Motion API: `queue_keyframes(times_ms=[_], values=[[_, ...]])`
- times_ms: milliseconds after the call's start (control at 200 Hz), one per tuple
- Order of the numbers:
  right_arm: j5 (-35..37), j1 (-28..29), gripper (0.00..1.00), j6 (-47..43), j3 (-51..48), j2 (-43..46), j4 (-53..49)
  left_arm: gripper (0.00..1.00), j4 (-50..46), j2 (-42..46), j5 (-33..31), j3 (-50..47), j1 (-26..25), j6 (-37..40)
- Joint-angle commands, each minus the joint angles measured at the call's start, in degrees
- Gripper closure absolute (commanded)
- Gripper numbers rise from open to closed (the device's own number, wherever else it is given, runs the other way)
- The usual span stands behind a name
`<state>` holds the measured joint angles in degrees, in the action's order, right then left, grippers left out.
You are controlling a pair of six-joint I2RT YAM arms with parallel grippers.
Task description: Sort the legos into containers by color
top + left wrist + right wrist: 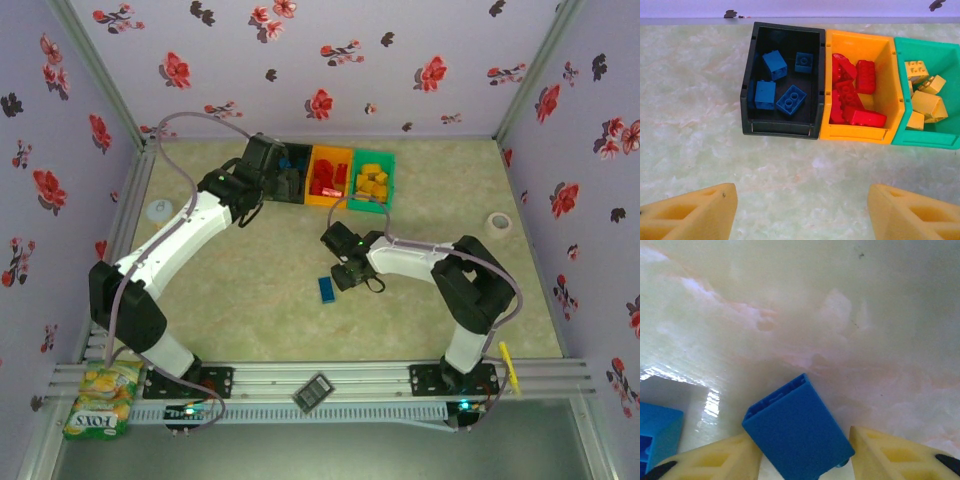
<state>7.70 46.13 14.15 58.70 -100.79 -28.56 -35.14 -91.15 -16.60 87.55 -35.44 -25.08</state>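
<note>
A yellow-green packet (103,400) reading "FOXS" lies at the near-left corner, while the left jaws stand wide apart and the right jaws are closing around a blue lego (797,435).

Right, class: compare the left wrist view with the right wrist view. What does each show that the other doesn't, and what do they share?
Left wrist view: black bin of blue bricks, orange bin of red bricks, green bin of yellow bricks. Right wrist view: one blue brick between the fingers, another brick at the left edge. Shared: pale table, yellow fingers.
</note>
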Motion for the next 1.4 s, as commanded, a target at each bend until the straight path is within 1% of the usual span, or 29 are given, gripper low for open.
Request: queue_keyframes(times_ms=[0,110,235,520,735,1045,1285,1395], values=[[3.5,-1.7,0.54,0.8,0.7,-1.9,2.9,0.30,-0.1,1.1,-1.9,-0.6,0.3,0.6],[3.5,-1.8,0.59,0.5,1.0,-1.3,2.7,0.30,-0.2,1.5,-1.9,-0.7,0.3,0.6],[3.5,-2.0,0.61,0.2,1.4,-0.2,2.6,0.30,-0.2,1.9,-2.0,-0.9,0.2,0.7],[3.5,-3.1,0.63,-0.4,3.5,1.8,2.4,0.30,-0.3,2.8,-2.4,-1.3,0.2,0.6],[2.6,-4.1,0.64,-0.2,7.8,0.5,4.0,0.30,0.2,3.2,-2.4,-2.1,0.3,0.3],[2.8,-5.6,0.64,-2.8,20.4,-6.5,5.5,0.30,-2.0,5.7,-3.6,-4.5,0.2,-0.4],[2.2,-7.4,0.64,-5.0,34.1,-14.7,6.7,0.30,-4.6,10.2,-4.7,-7.3,0.3,-1.1],[1.7,-7.6,0.65,-5.6,41.7,-20.2,6.6,0.30,-6.3,11.2,-5.2,-7.0,0.3,-1.2]])
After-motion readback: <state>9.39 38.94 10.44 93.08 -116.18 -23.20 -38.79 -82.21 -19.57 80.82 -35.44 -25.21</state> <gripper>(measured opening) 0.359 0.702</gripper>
